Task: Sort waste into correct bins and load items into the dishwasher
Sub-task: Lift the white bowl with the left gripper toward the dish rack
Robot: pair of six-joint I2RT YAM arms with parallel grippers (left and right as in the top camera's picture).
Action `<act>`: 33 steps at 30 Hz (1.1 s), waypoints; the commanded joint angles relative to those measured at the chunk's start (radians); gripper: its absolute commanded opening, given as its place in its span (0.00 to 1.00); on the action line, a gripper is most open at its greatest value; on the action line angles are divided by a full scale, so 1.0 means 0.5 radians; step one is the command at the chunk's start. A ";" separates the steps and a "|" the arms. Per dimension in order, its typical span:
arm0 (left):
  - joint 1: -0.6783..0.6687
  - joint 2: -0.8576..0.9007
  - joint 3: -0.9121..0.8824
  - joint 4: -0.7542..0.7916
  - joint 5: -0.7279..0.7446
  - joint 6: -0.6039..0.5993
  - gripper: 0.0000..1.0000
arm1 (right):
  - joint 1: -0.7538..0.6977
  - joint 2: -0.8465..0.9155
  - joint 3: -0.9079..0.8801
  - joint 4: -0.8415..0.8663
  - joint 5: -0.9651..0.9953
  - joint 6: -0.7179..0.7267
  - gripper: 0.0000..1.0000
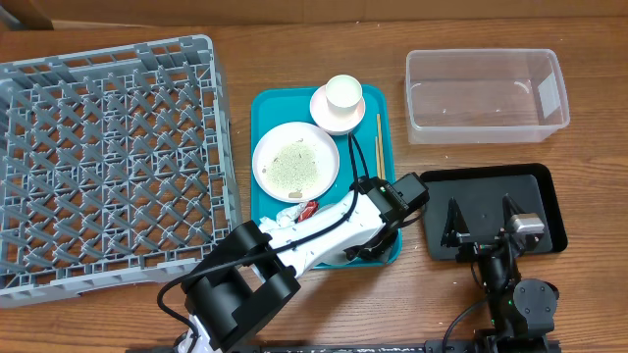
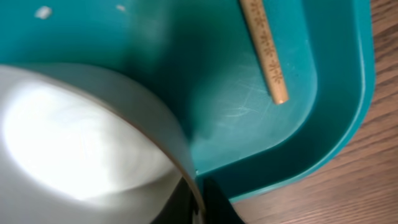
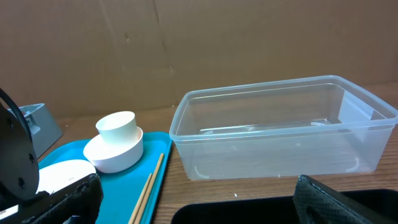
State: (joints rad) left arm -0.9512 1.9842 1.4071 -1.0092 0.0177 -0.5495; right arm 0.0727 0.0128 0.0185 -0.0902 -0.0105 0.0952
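At teal tray's [image 1: 263, 108] near corner, left pincer [image 2: 199, 208] clamped on bowl [image 2: 81, 143] rim; right pincer [image 1: 481, 221] wide, empty, above black tray [image 1: 491, 186].

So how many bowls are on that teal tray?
2: one bowl under the white cup at the tray's far end, one beneath the left arm, which may hide others.

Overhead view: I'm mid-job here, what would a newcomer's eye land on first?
The big grey dish rack fills the left side, with nothing loaded in it. At centre, the left gripper is shut on a whitish bowl's rim at the near right corner of the teal tray, which also holds a crumb-strewn plate. The right gripper hangs open over the black tray.
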 commanded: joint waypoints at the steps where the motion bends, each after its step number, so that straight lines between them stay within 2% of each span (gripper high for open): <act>1: -0.005 0.014 0.115 -0.040 0.003 -0.015 0.04 | -0.002 -0.020 -0.021 0.011 0.019 -0.014 1.00; 8: 0.001 0.014 0.466 -0.236 0.001 -0.007 0.04 | -0.002 -0.020 -0.021 0.011 0.019 -0.013 1.00; 16: 0.131 -0.011 1.051 -0.660 -0.002 -0.008 0.04 | -0.002 -0.020 -0.021 0.011 0.019 -0.013 1.00; 18: 0.269 -0.033 1.250 -0.836 -0.001 -0.008 0.04 | -0.002 -0.020 -0.021 0.011 0.019 -0.014 1.00; 22: 0.552 -0.056 1.471 -0.990 0.023 0.004 0.04 | -0.002 -0.020 -0.021 0.011 0.019 -0.013 1.00; 27: 0.979 -0.078 1.573 -0.981 0.198 0.239 0.04 | -0.002 -0.020 -0.021 0.011 0.019 -0.013 1.00; 29: 1.173 -0.078 1.575 -0.932 0.365 0.356 0.04 | -0.002 -0.020 -0.021 0.011 0.019 -0.013 1.00; 33: 1.563 -0.068 1.575 -0.849 0.879 0.552 0.04 | -0.002 -0.020 -0.021 0.011 0.019 -0.013 1.00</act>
State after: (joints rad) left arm -0.2981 1.9789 2.1704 -1.4540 0.1982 -0.4046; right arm 0.0727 0.0128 0.0185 -0.0902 -0.0101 0.0952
